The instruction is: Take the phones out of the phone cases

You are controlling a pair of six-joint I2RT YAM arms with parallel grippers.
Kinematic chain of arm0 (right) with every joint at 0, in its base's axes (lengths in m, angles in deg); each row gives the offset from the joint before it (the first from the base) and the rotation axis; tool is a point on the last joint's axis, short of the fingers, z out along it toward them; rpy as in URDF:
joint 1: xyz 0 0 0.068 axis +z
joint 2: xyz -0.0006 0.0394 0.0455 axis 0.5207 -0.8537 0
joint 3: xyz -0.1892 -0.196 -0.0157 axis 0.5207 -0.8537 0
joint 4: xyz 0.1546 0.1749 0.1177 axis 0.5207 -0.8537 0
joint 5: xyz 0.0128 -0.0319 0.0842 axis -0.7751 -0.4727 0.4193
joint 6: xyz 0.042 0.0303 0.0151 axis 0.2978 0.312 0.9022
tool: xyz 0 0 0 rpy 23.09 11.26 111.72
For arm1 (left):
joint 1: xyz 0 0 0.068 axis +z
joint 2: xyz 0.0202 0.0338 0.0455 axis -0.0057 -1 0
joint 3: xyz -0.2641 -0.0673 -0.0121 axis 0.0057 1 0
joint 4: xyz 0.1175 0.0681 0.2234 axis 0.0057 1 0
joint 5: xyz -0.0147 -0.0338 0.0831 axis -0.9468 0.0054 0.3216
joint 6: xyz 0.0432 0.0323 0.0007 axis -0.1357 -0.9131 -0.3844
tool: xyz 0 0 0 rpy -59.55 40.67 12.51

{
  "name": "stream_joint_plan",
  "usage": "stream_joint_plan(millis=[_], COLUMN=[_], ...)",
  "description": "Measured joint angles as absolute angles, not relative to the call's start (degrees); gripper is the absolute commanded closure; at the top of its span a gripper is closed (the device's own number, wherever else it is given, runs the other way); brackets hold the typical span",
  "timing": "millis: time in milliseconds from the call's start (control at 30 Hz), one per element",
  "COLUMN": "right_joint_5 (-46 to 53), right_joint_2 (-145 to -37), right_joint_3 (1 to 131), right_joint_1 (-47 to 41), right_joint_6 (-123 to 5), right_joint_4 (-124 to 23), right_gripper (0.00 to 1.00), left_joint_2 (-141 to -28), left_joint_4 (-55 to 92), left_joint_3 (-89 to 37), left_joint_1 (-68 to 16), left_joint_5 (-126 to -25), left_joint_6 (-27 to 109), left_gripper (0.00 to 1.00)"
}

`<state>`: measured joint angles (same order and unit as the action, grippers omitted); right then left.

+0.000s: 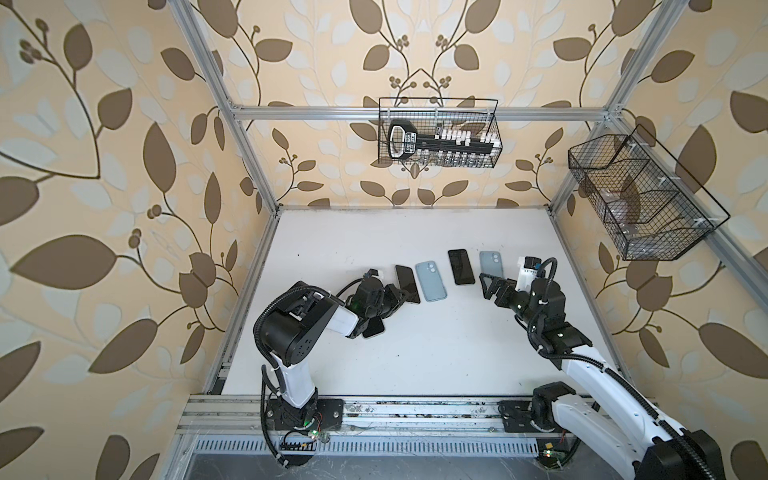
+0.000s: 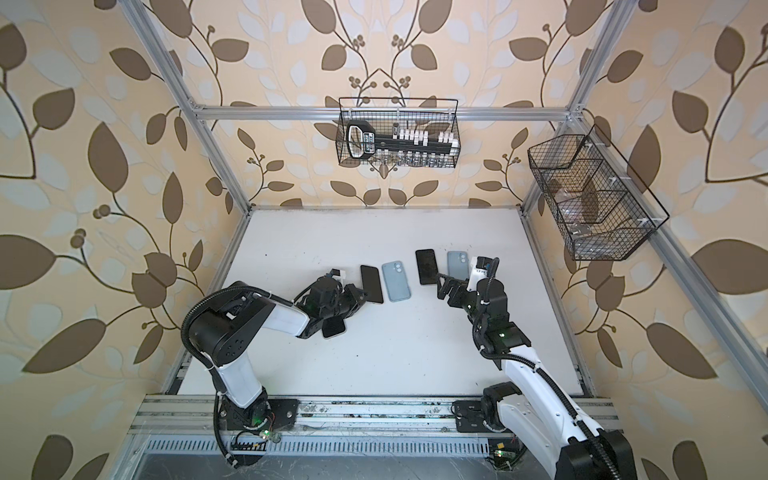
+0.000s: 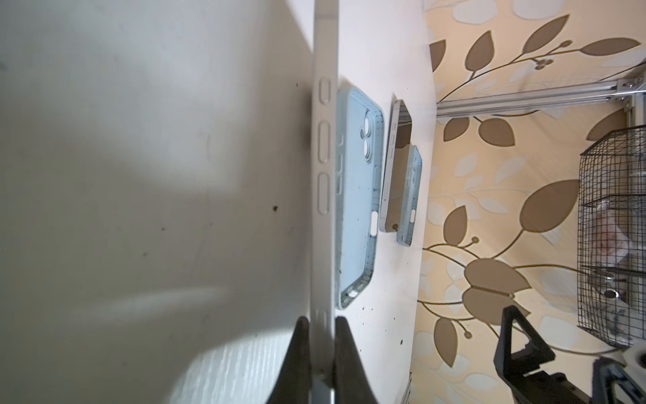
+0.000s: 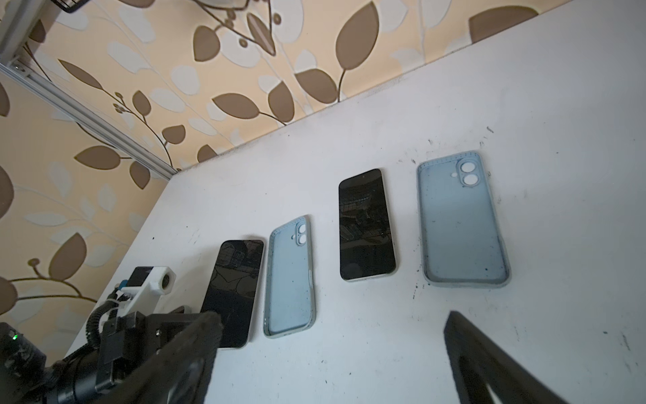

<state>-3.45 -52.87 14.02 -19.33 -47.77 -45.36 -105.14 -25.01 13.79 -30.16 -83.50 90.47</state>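
The left gripper (image 3: 321, 323), clamped on the slim silver-edged phone (image 3: 325, 140) at nine o'clock of the empty pale-blue rubber case (image 3: 356, 210), should lay it flat before releasing; the right gripper (image 1: 485, 286) gapes open.

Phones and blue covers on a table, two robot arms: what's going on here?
The left gripper is shut on one end of a bare phone. An empty blue case lies beside it, then a second phone and a second case, on the table. The right gripper hangs open near the second case.
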Motion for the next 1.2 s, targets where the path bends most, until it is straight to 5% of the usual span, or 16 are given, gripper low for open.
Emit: stream_joint_plan(millis=[167,733,1200], right_joint_5=[-2.6,-0.1,-0.3], right_joint_2=[-52.6,-52.6,-58.6], right_joint_3=[14.0,14.0,20.2], right_joint_1=[-20.8,-22.1,-16.4], right_joint_6=[-48.0,-48.6,-51.0], right_joint_4=[-46.5,-48.8,-55.3], right_gripper=[0.00,0.00,0.00], left_joint_2=[-105.1,-104.7,-87.6], left_joint_4=[-23.9,-18.4,5.6], left_joint_3=[13.8,12.2,8.4], left_joint_1=[-30.4,-30.5,-30.5], left_joint_5=[-82.0,-80.5,-75.2], left_joint_6=[90.7,89.3,82.0], left_gripper=[0.69,0.60,0.01])
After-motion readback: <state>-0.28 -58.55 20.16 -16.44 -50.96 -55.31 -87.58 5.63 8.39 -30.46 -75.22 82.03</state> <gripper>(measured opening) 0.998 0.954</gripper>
